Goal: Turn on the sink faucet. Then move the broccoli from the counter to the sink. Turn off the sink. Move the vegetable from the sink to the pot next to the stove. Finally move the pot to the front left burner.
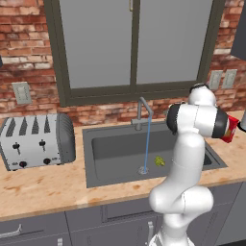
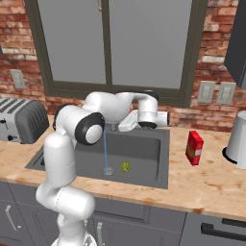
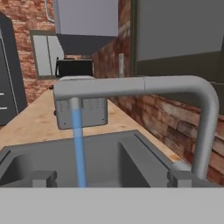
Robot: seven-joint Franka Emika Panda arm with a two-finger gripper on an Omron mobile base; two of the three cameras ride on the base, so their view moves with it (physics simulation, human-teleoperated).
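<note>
Sink rim: the large rectangular dark grey sink [image 1: 96, 158] sits sunk in the light tan mottled counter [image 1: 43, 185], its wide flat rim running close to the counter's front edge.
Open room, left side: a bare stretch of counter lies between the sink and the silver slotted toaster [image 1: 36, 140], which stands against the red brick wall [image 1: 29, 57].
Open room, right side: in the right base view a red box [image 2: 194, 147] stands upright just beside the sink's right rim, and a pale grey rounded appliance [image 2: 238, 139] stands farther right, near the frame edge.
Behind the sink: the slim grey metal faucet [image 1: 142, 111] rises at the back rim, below the dark-framed window [image 1: 134, 48].
Sink contents: a thin blue stream of water [image 1: 146, 144] falls from the spout to the round drain [image 1: 143, 170]; the tiny green broccoli floret [image 1: 159, 161] lies on the basin floor just right of the drain, apart from the stream.
Arm: the white arm bends over the sink's right half, its hand level with the faucet at the back rim.
Gripper [image 3: 109, 178]: the two dark finger tips [image 3: 43, 178] stand wide apart, holding nothing, with the water stream between them and the faucet's upright post just beyond the right tip.
</note>
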